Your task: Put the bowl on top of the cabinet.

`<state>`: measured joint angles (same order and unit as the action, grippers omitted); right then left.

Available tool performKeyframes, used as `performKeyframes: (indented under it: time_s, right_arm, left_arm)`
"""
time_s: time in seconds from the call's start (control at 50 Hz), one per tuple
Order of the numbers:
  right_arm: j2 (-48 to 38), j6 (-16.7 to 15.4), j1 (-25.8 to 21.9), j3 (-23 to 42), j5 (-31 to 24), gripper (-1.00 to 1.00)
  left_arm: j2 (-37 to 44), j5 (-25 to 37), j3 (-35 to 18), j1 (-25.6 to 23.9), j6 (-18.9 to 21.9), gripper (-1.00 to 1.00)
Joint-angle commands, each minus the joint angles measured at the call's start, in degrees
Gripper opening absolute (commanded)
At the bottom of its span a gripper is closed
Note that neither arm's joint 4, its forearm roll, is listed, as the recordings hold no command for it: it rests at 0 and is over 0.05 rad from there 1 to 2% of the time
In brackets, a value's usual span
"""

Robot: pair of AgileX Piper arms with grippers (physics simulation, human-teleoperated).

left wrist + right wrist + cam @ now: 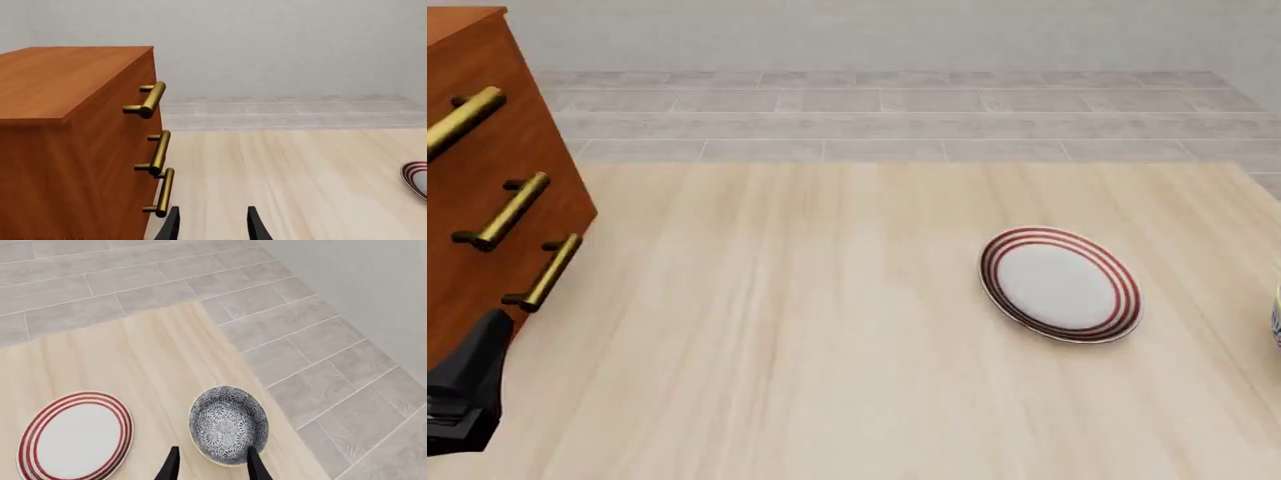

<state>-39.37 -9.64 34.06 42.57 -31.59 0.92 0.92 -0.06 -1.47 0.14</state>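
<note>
The bowl (pixel 228 424) sits upright near the right edge of the pale wooden desk (pixel 827 330), close to where the wood gives way to the grey tiled floor (pixel 320 340). Its dense black-and-white floral inside and pale rim show clearly in the right wrist view. In the front view only a sliver of it shows, at the 3 o'clock edge of the picture. The right hand (pixel 213 465) hovers above the near rim of the bowl with its two dark fingers spread apart and nothing between them.

The white plate with red rings (pixel 1060 284) lies flat on the desk just beside the bowl, toward the desk's middle, not touching it.

The reddish-brown cabinet (pixel 481 190) stands at the 9 o'clock side of the desk, well apart from the bowl. Its three brass bar handles (pixel 159 152) face toward the plate, and its flat top (pixel 67 80) is bare wood. The left hand (pixel 212 227) sits low beside the cabinet's front, near the lowest handle, fingers parted and holding nothing.
</note>
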Motion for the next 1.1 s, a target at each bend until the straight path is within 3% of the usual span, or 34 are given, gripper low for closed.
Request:
performKeyframes:
  time_s: [0.02, 0.06, 0.28, 0.52, 0.82, 1.04, 1.1]
  right_arm:
    - [-8.86, 0.41, 8.47, -0.25, 4.21, 1.0]
    - [-10.08, -0.96, 9.46, -0.32, 5.12, 1.0]
    - [-19.91, 3.17, 12.94, 2.06, 10.95, 1.0]
    - [-32.14, 3.22, 18.12, 1.31, 20.87, 1.0]
    - [-44.33, 1.56, 22.61, 0.0, 28.08, 1.0]
    - [-50.54, 1.55, 20.82, -1.74, 30.47, 1.0]
    - [-53.05, 0.06, 21.82, -2.36, 32.23, 1.0]
  left_arm:
    - [-0.03, 0.17, 0.01, 0.02, -0.13, 1.0]
    - [-0.22, 0.35, 0.01, -0.01, -0.18, 1.0]
    - [1.38, -0.55, 0.04, -0.21, 0.14, 1.0]
    - [4.42, -2.09, 0.02, 0.39, 0.85, 1.0]
    - [6.52, -3.55, 0.04, -0.08, 0.72, 1.0]
    - [5.61, -3.13, 0.02, 0.25, 0.29, 1.0]
    - [5.11, -2.77, 0.02, 0.04, 0.14, 1.0]
